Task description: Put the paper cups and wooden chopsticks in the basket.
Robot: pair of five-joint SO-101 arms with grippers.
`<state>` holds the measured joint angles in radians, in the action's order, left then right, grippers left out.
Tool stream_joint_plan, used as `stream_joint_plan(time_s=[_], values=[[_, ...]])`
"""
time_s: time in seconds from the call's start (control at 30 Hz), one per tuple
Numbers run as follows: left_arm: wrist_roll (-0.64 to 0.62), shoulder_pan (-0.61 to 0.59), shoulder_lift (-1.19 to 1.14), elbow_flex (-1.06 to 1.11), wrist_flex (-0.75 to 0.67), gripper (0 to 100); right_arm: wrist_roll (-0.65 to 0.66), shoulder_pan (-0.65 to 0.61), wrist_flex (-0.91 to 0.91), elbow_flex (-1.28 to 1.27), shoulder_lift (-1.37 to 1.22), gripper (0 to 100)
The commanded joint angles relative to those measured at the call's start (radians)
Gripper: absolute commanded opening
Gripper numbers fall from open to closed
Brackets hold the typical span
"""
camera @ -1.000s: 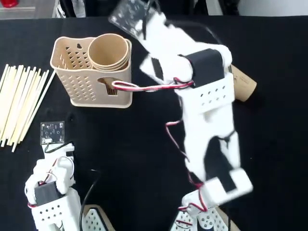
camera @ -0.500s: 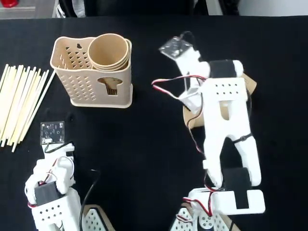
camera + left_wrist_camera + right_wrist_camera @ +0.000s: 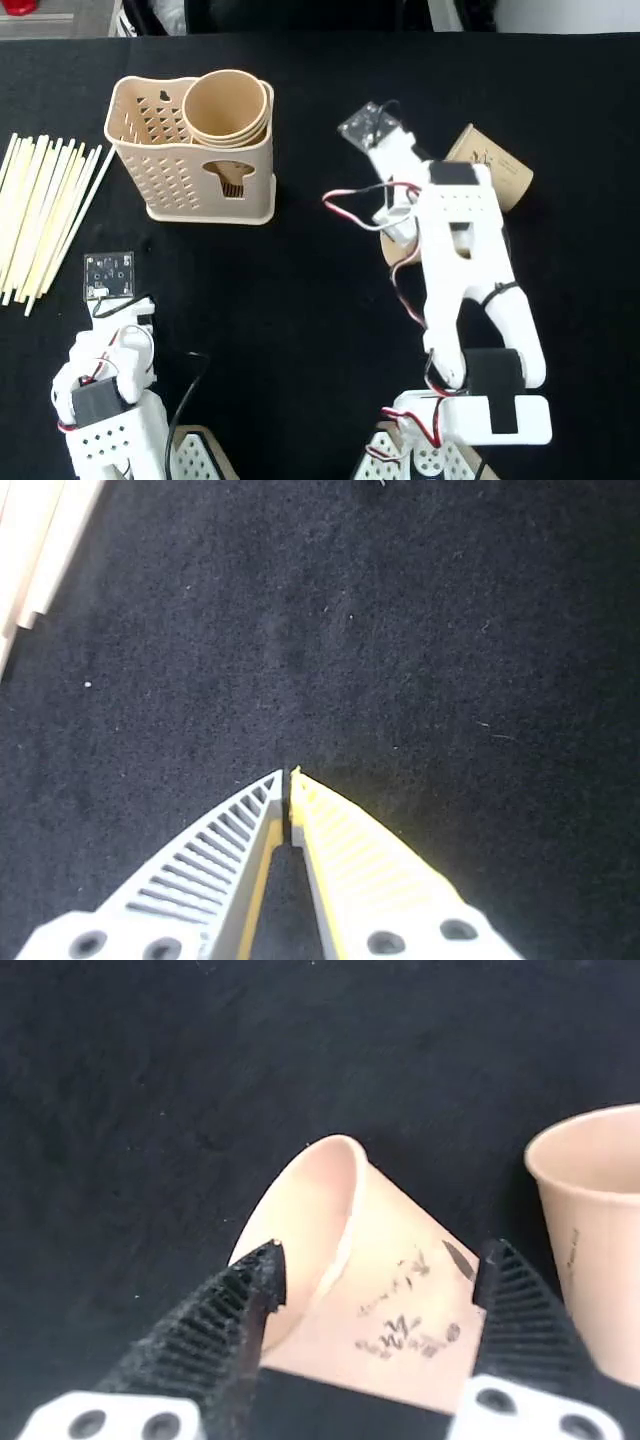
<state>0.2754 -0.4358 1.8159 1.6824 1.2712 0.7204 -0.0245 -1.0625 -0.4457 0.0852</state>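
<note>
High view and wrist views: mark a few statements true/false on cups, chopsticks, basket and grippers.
1. The basket holds stacked paper cups. True.
2. The chopsticks are in the basket. False: they lie on the table beside it.
3. The right gripper is open, jaws either side of a tipped cup. True.
4. The left gripper grips a chopstick. False: it is shut on nothing, over bare table.
5. Every cup is in the basket. False: the tipped cup and a second cup are outside it.
</note>
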Motion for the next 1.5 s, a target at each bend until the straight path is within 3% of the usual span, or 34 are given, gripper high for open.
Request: stream_joint_plan(time_s=[0.0,0.3,0.47,0.63,0.87,1.13,1.47], values=[[0.005,0.005,0.003,0.018,0.005,3,0.044,0.026,0.092,-0.033,0.05,29.3],[0.005,0.005,0.003,0.018,0.005,3,0.167,0.13,0.305,-0.127,0.05,17.9],[0.005,0.005,0.003,0.018,0.005,3,0.167,0.15,0.318,-0.15,0.131,0.8],[0.005,0.005,0.003,0.018,0.005,3,0.167,0.124,0.298,-0.24,0.367,1.6],[0.005,0.005,0.003,0.018,0.005,3,0.115,0.044,0.077,-0.254,0.639,1.4],[0.005,0.005,0.003,0.018,0.005,3,-0.13,-0.06,-0.19,0.14,0.596,1.4],[0.005,0.005,0.003,0.018,0.005,3,-0.382,-0.242,-0.43,0.989,0.102,1.4]])
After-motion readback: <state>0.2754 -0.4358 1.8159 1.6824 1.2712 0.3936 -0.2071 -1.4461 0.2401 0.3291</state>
